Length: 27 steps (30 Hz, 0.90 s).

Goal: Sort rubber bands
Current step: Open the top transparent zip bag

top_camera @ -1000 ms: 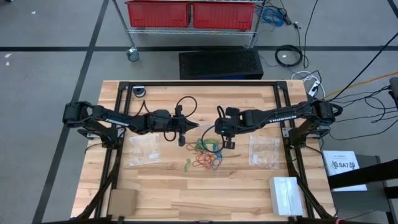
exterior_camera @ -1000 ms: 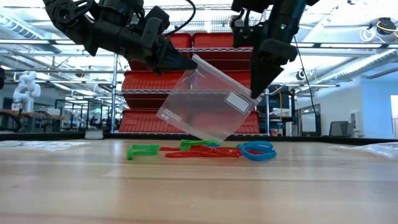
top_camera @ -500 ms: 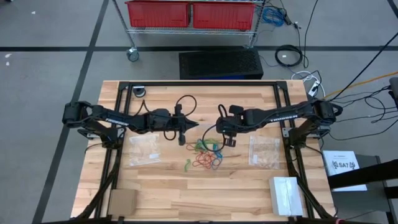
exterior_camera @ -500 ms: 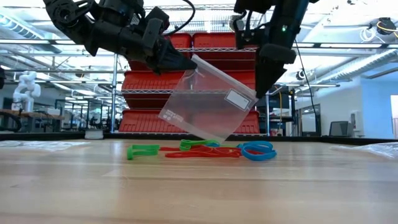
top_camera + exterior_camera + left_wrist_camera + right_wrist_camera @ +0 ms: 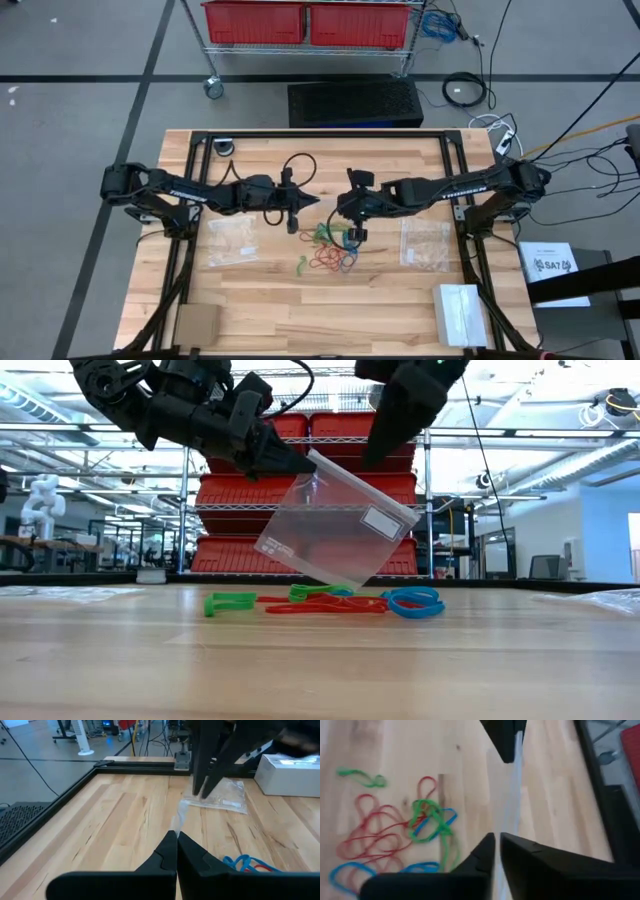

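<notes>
The rubber bands (image 5: 330, 250) lie in a loose heap of green, red and blue loops on the table's middle, also in the low view (image 5: 330, 600) and the right wrist view (image 5: 395, 835). A clear zip bag (image 5: 335, 525) hangs tilted above them from my left gripper (image 5: 300, 462), which is shut on it. My right gripper (image 5: 370, 460) stands just above the bag's upper edge, fingers pointing down and only a narrow gap apart. In its wrist view (image 5: 497, 840) the bag's edge (image 5: 512, 785) runs toward that gap. I cannot tell whether it touches the bag. My left gripper pinches the clear bag by its upper edge at the left corner (image 5: 178, 817) between its two fingers, coming in nearly level from the table's left. The bag hangs tilted below and to the right of the fingers, lifted clear, its lower corner (image 5: 345, 582) just over the bands.
Two more clear bags lie flat, one left (image 5: 230, 243) and one right (image 5: 425, 243) of the heap. A white box (image 5: 458, 312) and a brown card (image 5: 197, 322) sit near the front edge. A black cable (image 5: 300, 165) loops behind the grippers, inside the black frame (image 5: 320, 135).
My right gripper has moved from the bag's upper right corner up and toward the table's left, along the bag's upper edge, and has tipped over to a slant. The bag hangs from the left gripper as before.
</notes>
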Tool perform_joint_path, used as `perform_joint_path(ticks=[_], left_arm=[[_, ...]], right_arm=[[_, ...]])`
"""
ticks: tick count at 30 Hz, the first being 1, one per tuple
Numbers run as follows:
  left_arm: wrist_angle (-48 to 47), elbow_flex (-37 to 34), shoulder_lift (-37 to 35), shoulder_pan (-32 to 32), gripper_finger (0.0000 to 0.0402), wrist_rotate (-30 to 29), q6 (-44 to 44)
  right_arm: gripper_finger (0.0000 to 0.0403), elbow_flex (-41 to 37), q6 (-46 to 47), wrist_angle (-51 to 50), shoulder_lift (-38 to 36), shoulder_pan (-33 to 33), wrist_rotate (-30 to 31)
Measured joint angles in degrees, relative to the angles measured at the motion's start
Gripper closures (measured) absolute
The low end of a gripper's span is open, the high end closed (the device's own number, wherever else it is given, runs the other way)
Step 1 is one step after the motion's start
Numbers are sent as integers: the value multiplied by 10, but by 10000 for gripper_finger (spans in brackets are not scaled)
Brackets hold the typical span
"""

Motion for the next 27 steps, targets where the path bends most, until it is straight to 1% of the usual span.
perform_joint_path(ticks=[1,7,13,27], left_arm=[[0,0,0,0,402,0,0],[0,0,0,0,402,0,0],[0,0,0,0,402,1,0],[-1,0,0,0,402,4,0]], right_arm=[[395,0,-7,8,4,0,9],[401,0,-11,19,20,-5,15],[402,0,-11,22,21,-7,45],[403,0,-13,21,21,-7,44]])
